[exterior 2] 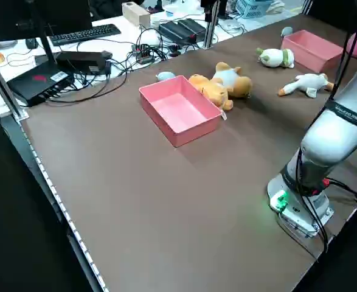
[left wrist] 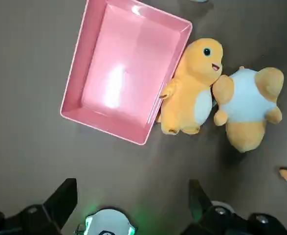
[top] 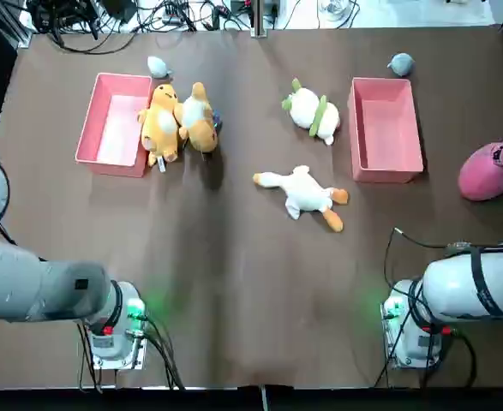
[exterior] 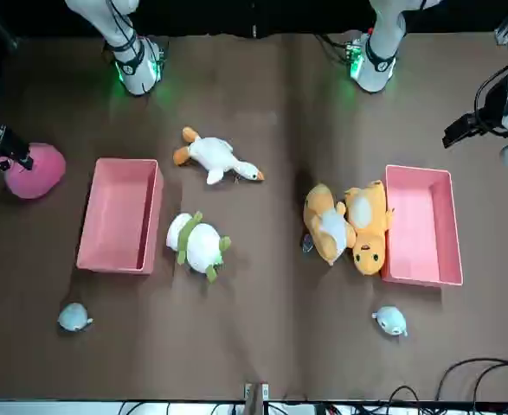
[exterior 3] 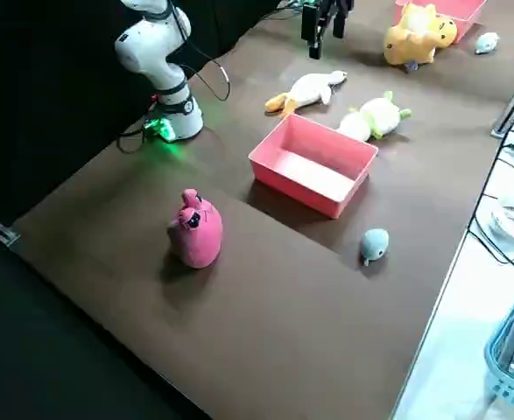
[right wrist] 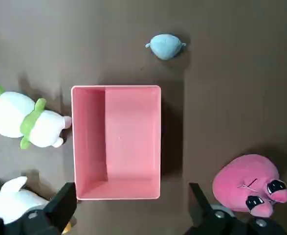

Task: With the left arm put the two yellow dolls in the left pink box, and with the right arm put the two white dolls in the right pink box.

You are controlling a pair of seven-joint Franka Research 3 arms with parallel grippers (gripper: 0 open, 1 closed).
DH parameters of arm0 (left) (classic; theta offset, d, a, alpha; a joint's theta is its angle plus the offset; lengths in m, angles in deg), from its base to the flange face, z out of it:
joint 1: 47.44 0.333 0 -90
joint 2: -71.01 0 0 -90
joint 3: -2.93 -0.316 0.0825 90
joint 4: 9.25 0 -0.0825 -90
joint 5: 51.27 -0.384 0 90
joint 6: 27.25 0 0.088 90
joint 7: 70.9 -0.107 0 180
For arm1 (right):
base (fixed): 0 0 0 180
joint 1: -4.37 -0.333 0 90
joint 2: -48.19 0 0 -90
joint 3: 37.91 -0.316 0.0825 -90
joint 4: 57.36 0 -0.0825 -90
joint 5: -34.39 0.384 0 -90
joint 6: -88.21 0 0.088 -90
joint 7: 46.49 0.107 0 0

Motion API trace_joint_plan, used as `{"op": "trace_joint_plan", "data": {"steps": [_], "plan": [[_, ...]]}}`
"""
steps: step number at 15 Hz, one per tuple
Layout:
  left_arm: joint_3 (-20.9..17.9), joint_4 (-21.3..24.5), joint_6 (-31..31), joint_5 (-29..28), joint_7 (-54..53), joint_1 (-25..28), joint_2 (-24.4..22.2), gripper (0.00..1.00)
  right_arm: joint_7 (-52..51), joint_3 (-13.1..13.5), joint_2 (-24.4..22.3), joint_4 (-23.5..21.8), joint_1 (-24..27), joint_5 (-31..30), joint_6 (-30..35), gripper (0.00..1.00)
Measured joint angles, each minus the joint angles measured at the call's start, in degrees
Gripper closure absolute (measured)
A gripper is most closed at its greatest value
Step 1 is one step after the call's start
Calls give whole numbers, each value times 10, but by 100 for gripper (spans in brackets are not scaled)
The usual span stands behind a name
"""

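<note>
Pink was seen on both boxes, the left (top: pixel 114 126) and the right (top: pixel 386 133). The yellow dolls (top: pixel 160 126) (top: pixel 197 120) were coloured orange-yellow, with white patches. The white duck doll (top: pixel 298 192) was tipped with orange; the other white doll (top: pixel 313 111) was banded in green. The round doll (top: pixel 488 170) was coloured hot pink, its eyes marked black.

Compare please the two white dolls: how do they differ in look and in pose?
The white doll with green parts lies nearer the right pink box; the white duck doll lies nearer the robot. The first has green limbs and a rounded body, while the duck has orange feet and a stretched neck. Both lie outside the boxes.
</note>
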Motion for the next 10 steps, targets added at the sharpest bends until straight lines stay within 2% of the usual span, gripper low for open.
{"op": "trace_joint_plan", "data": {"steps": [10], "plan": [[3, 2, 2, 0, 0, -4, 1, 0, 0, 0, 0, 0, 0, 0, 0, 0]]}}
